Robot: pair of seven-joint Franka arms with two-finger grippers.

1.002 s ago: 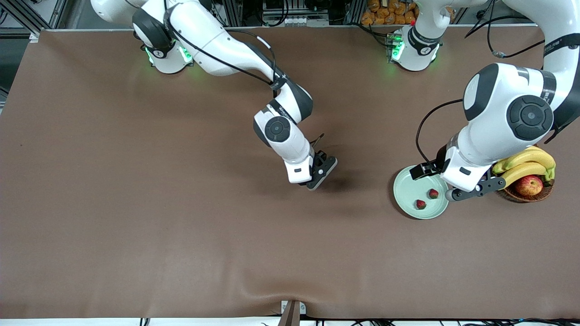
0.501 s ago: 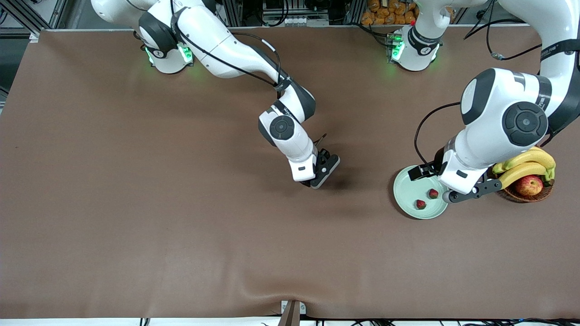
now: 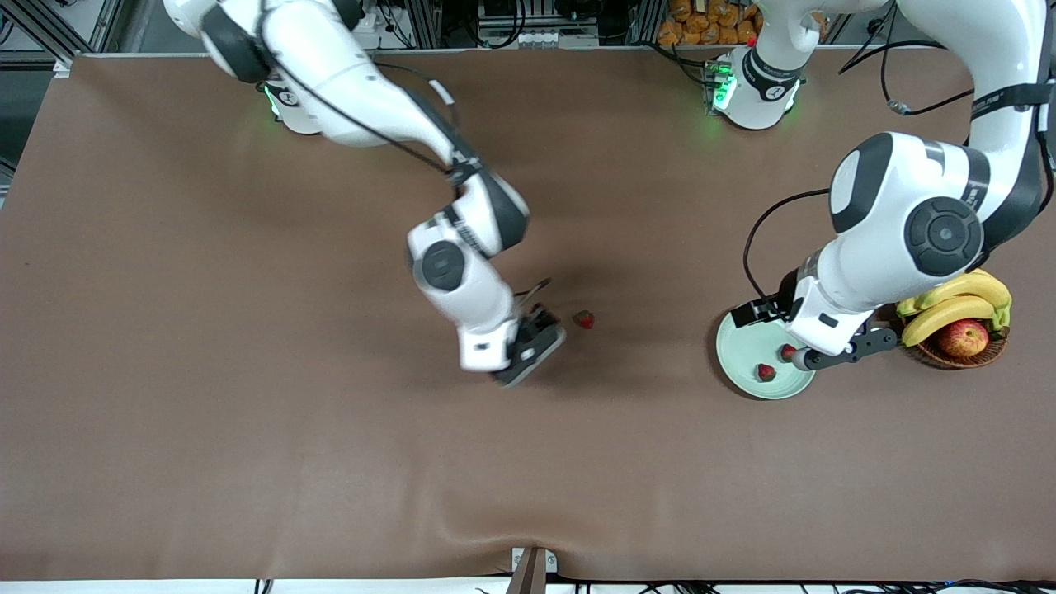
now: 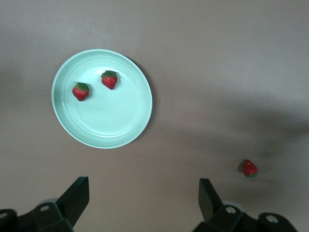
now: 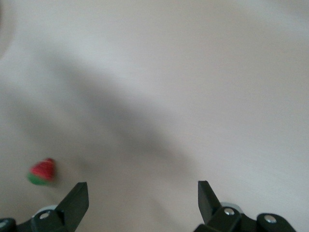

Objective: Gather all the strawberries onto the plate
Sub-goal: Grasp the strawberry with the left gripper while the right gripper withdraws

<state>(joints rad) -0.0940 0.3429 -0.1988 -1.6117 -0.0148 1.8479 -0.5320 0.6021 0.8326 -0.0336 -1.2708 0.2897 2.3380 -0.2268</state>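
Two strawberries (image 4: 95, 85) sit in my plate (image 4: 127, 129), leafy tops up; one strawberry (image 3: 584, 319) lies on the bench beside my open, empty right hand (image 5: 140, 200). Left hand (image 4: 142, 203) hangs open over the plate's edge.

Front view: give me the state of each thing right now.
Plate: holds two strawberries.
Third strawberry: loose on table, outside plate.
Right gripper: open, empty, beside third strawberry.
Left gripper: open, empty, over plate's edge.
Basket: holds bananas, apple.
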